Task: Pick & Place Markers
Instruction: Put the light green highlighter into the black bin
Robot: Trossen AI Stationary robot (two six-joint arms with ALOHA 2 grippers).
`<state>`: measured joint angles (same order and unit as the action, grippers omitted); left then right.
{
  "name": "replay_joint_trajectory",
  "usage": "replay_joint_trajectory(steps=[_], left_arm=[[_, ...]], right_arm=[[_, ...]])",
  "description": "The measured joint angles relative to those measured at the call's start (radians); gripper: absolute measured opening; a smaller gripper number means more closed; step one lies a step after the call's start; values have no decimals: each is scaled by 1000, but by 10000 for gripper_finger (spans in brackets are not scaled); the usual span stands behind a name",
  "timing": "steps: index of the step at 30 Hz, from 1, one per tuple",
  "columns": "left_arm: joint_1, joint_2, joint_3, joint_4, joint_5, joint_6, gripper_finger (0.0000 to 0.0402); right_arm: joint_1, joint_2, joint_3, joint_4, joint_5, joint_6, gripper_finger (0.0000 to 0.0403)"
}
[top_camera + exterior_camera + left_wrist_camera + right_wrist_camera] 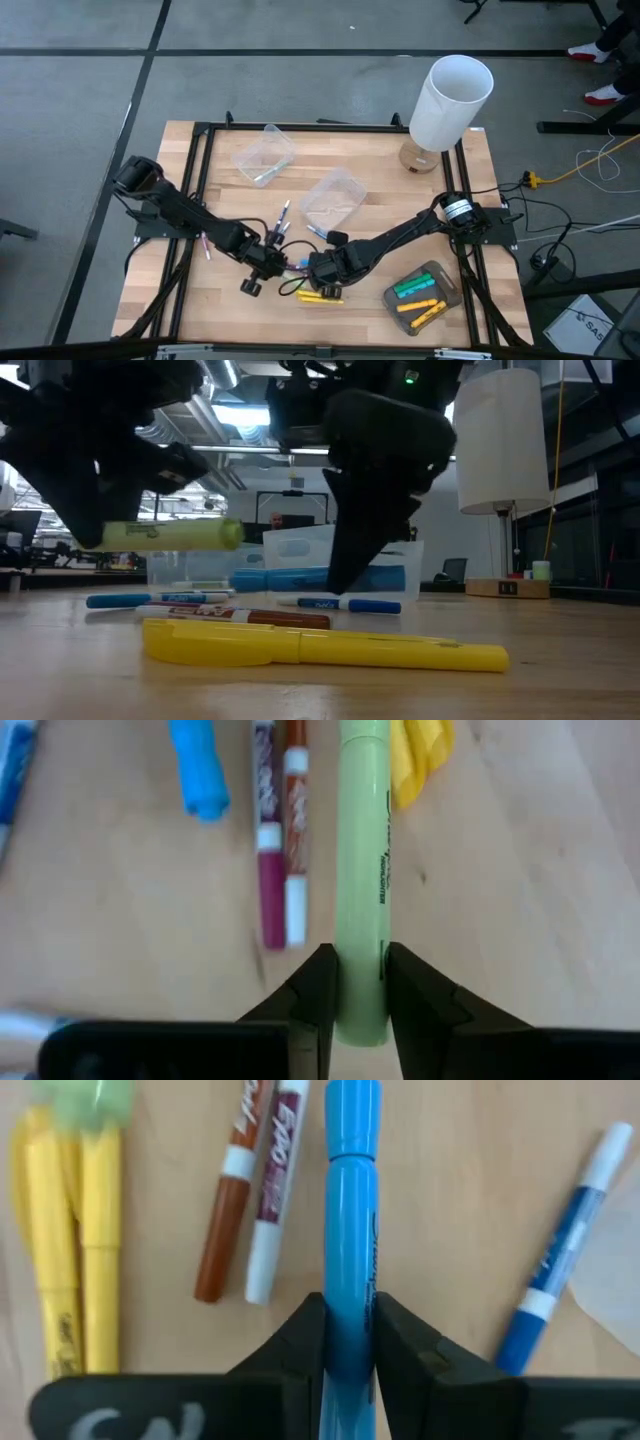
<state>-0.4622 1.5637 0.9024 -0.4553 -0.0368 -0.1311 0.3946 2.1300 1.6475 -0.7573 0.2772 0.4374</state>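
My left gripper (pixel 358 960) is shut on a light green marker (pixel 362 850), which also shows at the left in the low view (pixel 170 535). Beside it, my right gripper (pixel 348 1305) is shut on a light blue marker (pixel 350 1210), also seen in the low view (pixel 290 578). Both grippers hang over the table's near middle, the left (pixel 265 262) next to the right (pixel 325 268). Below them more markers lie flat on the wood: two yellow ones (pixel 70 1250), a brown one (pixel 225 1210), a maroon one (pixel 270 1190) and a white one with a blue cap (pixel 560 1260). My left gripper pinches the green marker's barrel (pixel 360 935) between its two fingers, close to one end. The fingers slant down from above and lie across the marker. It sits level and lifted clear of the table. My right gripper pinches the blue marker's barrel (pixel 348 1280) between its two fingers, well behind the cap (pixel 352 1120). The fingers slant down from above, across the marker. It sits about level, a little above the markers lying on the table.
A grey tray (pixel 432 272) at the near right holds green and yellow markers. Two clear tubs (pixel 265 155) (pixel 333 195) stand farther back. A white cylinder (pixel 450 100) on a round base stands at the far right corner. A black frame edges the table.
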Motion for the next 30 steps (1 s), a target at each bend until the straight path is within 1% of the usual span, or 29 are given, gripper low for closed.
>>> replay_joint_trajectory(steps=[4,13,24,30], left_arm=[[0,-51,0,-70,-27,-3,64],[0,-160,0,-151,-86,-16,64],[0,-242,0,-165,-146,-50,64],[0,-262,0,-178,-146,-69,64]], right_arm=[[0,0,30,-61,14,-9,65],[7,-20,118,-212,11,-39,65],[34,-157,128,-306,11,-61,65],[80,-228,128,-347,-16,-64,65]])
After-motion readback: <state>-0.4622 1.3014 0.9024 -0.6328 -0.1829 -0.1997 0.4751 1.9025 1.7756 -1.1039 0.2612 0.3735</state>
